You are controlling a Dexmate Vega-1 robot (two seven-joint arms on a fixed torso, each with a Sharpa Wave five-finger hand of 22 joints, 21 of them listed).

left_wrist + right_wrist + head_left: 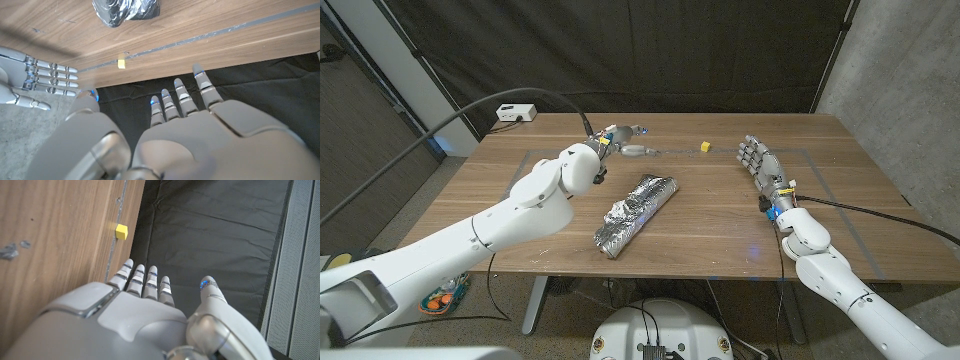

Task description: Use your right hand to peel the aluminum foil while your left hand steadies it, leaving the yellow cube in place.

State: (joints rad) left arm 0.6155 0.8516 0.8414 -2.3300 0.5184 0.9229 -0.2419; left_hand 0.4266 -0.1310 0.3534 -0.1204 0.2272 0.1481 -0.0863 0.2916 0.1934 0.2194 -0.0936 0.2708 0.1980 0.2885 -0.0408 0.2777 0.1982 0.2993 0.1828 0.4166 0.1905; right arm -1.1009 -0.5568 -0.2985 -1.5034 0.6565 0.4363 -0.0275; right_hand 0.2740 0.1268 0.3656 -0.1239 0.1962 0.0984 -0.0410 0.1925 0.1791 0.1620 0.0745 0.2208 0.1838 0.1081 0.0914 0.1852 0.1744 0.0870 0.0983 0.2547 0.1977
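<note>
A crumpled aluminum foil bundle (635, 213) lies slantwise in the middle of the wooden table (720, 230); one end of it (125, 10) appears in the left wrist view. The small yellow cube (705, 147) sits alone near the far edge, also seen as yellow cube (121, 63) and yellow cube (121, 231). My left hand (620, 140) hovers beyond the foil toward the far edge, fingers extended and apart, holding nothing; left hand (200, 130). My right hand (757, 160) is right of the cube, fingers straight, empty; right hand (140, 310), right hand (40, 80).
A white box (515, 113) with a cable sits at the far left corner. Grey tape lines (800, 153) mark a rectangle on the tabletop. Small grey scraps (10, 250) lie on the wood. A black curtain (670, 50) hangs behind the table.
</note>
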